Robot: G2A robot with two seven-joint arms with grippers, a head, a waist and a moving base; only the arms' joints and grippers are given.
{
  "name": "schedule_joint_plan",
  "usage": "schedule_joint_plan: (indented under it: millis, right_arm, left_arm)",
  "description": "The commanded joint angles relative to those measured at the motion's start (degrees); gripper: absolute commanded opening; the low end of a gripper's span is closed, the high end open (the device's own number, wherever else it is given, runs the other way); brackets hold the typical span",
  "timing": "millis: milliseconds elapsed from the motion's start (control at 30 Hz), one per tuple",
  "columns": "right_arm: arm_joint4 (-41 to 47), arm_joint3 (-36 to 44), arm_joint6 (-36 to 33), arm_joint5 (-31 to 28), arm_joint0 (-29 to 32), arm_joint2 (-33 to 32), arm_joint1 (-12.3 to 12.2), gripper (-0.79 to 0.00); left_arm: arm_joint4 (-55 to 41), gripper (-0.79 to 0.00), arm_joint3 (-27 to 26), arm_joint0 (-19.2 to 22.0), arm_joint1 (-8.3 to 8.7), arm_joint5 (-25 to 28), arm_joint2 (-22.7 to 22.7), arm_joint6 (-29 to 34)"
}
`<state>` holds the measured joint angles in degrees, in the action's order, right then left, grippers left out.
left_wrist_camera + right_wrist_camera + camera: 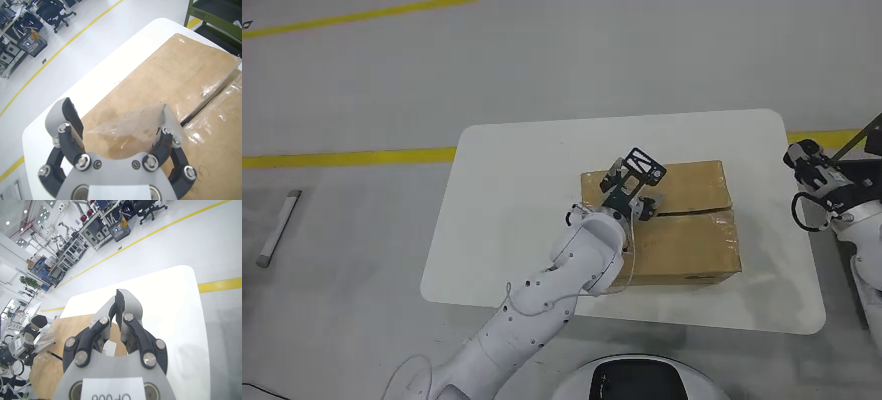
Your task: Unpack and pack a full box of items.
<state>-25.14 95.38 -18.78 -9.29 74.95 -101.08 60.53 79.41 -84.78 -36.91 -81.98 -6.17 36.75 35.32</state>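
A closed cardboard box [682, 225] lies on the white table [512, 220], its two top flaps meeting at a dark seam [204, 106] with clear tape wrinkled along it. My left gripper [634, 178] hovers over the box's left end. In the left wrist view it [119, 117] is open, and a torn piece of clear tape [132, 123] clings to one finger [168, 121] and spans part of the gap. My right gripper [118, 306] is shut on nothing, off the table's right side [807, 165], apart from the box [75, 323].
A green metal rack [208, 19] stands just beyond the table's far corner. Bare table [492, 180] lies left of the box. A grey bar [277, 228] lies on the floor at the left. Yellow floor lines run behind the table.
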Motion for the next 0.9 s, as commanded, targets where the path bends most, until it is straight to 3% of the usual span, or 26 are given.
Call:
schedule_joint_plan:
  millis: [0,433,867]
  right_arm:
    - [0.3,0.1,-0.1,-0.4,0.7,-1.0,-0.1,-0.785]
    - [2.3,0.4,-1.0,-2.9,3.7,-5.3,-0.4,-0.785]
    - [5.8,0.9,-1.3,-4.3,6.0,-8.5,-0.6,-0.785]
  left_arm:
    - [0.0,0.000,1.1,0.7,-0.92,-1.0,-1.0,0.1]
    - [0.6,0.000,4.9,3.5,-5.95,-3.5,-5.1,0.2]
    - [2.6,0.000,6.2,4.1,-9.63,-3.7,-6.2,0.0]
